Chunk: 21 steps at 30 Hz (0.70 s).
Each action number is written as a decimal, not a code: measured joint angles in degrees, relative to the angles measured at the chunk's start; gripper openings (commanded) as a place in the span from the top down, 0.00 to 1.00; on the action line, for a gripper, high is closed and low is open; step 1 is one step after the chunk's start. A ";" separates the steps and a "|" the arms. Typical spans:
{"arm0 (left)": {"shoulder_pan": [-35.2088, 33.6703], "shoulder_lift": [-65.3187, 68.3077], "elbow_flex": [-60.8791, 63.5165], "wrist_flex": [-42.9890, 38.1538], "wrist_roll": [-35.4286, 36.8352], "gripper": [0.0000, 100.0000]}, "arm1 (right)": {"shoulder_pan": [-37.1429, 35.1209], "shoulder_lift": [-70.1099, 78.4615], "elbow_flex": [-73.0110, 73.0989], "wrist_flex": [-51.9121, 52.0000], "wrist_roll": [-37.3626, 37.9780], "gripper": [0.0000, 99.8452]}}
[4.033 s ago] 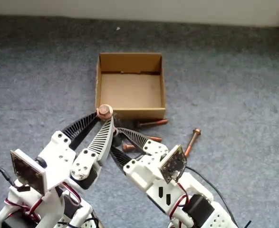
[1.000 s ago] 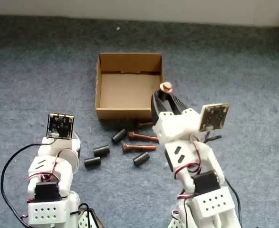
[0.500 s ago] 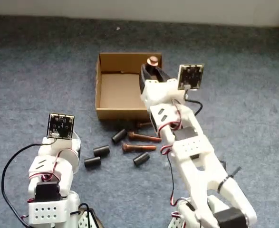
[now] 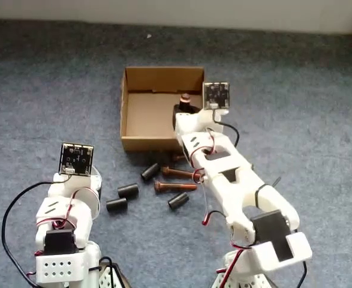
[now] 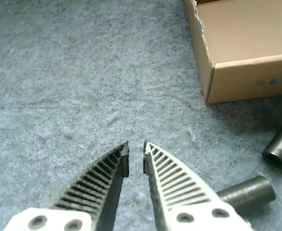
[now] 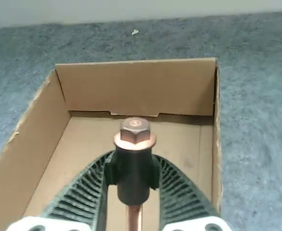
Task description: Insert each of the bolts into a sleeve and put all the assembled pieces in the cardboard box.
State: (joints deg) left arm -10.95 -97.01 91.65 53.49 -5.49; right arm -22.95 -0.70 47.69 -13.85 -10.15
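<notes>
My right gripper point(image 4: 185, 110) is shut on a black sleeve point(image 6: 133, 175) with a copper bolt point(image 6: 135, 134) through it, head up and shank showing below. It holds the piece upright over the floor of the open cardboard box point(image 4: 164, 72), near the box's right side. The box's far wall point(image 6: 136, 86) stands behind the piece. My left gripper point(image 5: 136, 156) hangs low over the carpet left of the box's front corner point(image 5: 246, 79), its fingertips almost together with nothing between them. Two loose sleeves point(image 5: 280, 147) point(image 5: 246, 192) lie beside it.
On the grey carpet in front of the box lie several black sleeves point(image 4: 128, 191) point(image 4: 178, 200) and loose copper bolts point(image 4: 178, 173) point(image 4: 174, 186); another bolt point(image 4: 178, 157) sits partly under the right arm. The left arm point(image 4: 68, 204) is folded back at the near left.
The right arm has reached forward and lowered the sleeved bolt from beside the box's right wall to inside the box. The left arm, earlier up at the box front, is now folded back.
</notes>
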 measured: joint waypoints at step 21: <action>-0.62 0.00 0.00 0.00 0.00 0.91 | 0.00 -2.37 -0.97 1.14 3.60 0.84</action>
State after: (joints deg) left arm -11.56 -97.01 91.65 53.49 -5.49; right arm -22.95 -3.08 46.73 -12.70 -6.55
